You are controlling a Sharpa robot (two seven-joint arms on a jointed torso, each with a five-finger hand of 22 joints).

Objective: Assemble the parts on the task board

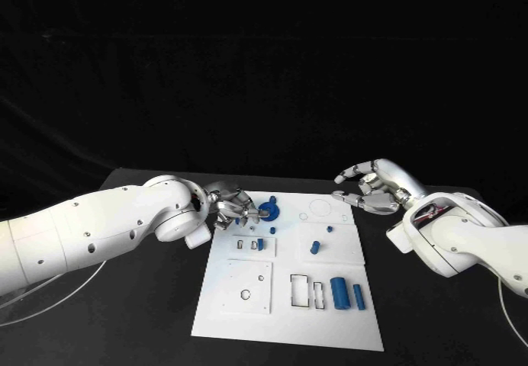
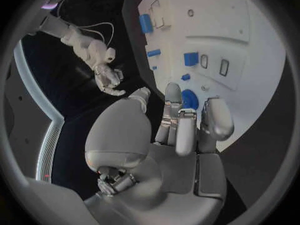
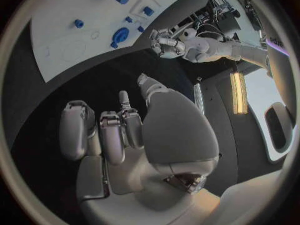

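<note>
Hovering over the far left corner of the white task board, the left hand has its fingers curled downward beside a round blue part seated in the board; whether the fingertips touch it or hold anything I cannot tell. A small blue peg stands just behind that round part. Near the board's middle lie a short blue piece and a tiny blue stud. Two blue cylinders lie side by side near the right front edge, next to rectangular cut-outs. The right hand hangs above the black worktop off the board's far right corner, fingers loosely curled and apart, holding nothing.
</note>
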